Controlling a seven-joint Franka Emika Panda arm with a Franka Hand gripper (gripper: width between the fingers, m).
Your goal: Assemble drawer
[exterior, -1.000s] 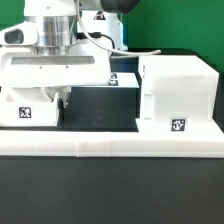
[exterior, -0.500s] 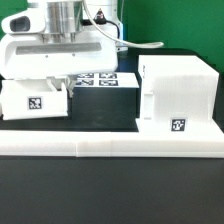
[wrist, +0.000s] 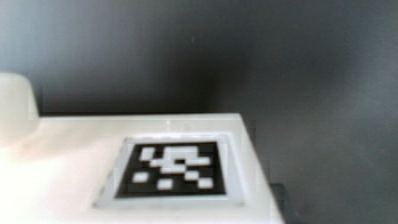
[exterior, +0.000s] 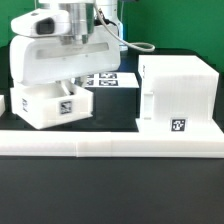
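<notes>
In the exterior view my gripper (exterior: 61, 84) hangs under the big white hand. It is shut on a small flat white drawer box (exterior: 55, 106) with a black-and-white tag. The box is tilted and held just above the black table, toward the exterior view's left. The fingertips are hidden by the hand and the box. The large hollow white shell (exterior: 180, 92) stands at the exterior view's right, apart from the box, with a tag low on its front. The wrist view shows the box's tagged white face (wrist: 175, 170) close below the camera, and no fingers.
The long low white border rail (exterior: 110, 146) runs across the front. The marker board (exterior: 108, 79) lies flat behind the held box. A sliver of another white part (exterior: 2, 102) shows at the left edge. Cables hang behind the arm.
The hand and the small box have moved toward the exterior view's right, nearer the shell. The box has come up off the table and now tilts.
</notes>
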